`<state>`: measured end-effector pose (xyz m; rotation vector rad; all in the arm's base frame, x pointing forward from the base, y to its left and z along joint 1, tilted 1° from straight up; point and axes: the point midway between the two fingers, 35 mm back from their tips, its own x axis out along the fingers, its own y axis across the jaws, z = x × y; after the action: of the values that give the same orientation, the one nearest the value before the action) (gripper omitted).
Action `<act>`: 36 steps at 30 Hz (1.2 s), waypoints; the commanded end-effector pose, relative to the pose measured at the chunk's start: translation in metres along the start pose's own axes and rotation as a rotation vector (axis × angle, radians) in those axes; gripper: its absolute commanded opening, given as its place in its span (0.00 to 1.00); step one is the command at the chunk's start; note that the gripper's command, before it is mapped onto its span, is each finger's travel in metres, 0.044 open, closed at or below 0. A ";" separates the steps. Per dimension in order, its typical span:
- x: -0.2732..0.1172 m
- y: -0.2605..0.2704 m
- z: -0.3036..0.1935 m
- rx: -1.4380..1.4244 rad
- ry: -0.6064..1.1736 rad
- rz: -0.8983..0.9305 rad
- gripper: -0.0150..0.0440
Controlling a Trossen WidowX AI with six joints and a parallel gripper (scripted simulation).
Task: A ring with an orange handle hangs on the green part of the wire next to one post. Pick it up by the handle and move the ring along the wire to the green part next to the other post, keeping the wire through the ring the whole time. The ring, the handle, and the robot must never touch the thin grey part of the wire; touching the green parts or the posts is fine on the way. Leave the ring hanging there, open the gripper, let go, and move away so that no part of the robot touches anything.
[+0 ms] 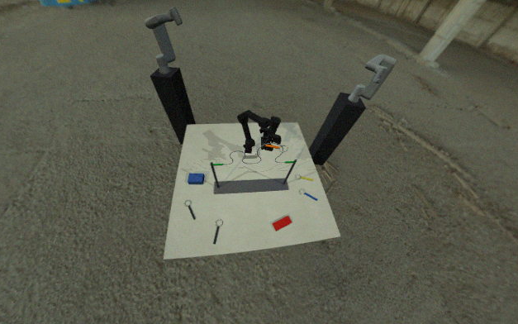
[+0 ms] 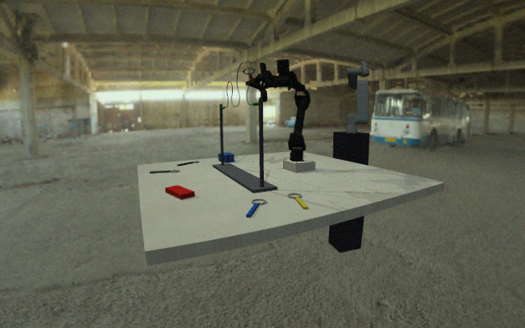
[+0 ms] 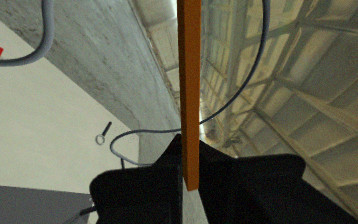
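My gripper [image 1: 265, 147] [image 2: 250, 83] [image 3: 182, 137] is shut on the orange handle [image 1: 273, 146] [image 2: 251, 78] [image 3: 190, 90]. The ring [image 2: 249, 71] is at the handle's far end, by the wire's high arch on the right-hand post's side in the top view; it is outside the wrist view. The wire seems to pass through it, but any touch is too small to tell. The thin grey wire [image 3: 267, 30] curves on both sides of the handle. Green parts [image 1: 217, 164] [image 1: 290, 162] sit beside the left post [image 1: 215, 177] and right post [image 1: 289, 173].
The posts stand on a dark base [image 1: 252, 186] [image 2: 243, 177]. A blue block [image 1: 196, 178] [image 2: 226, 157], a red block [image 1: 282, 223] [image 2: 179, 192], and several loose rings with black, blue and yellow handles lie on the table. Two grey arms on black pillars stand behind it.
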<state>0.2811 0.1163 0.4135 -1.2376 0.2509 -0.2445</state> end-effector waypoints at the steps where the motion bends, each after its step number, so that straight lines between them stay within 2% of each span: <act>1: 0.000 -0.001 -0.002 -0.040 0.001 -0.022 0.00; 36: 0.000 -0.014 0.001 -0.421 -0.046 -0.232 0.00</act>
<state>0.2808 0.1122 0.4280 -1.6568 0.1324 -0.3707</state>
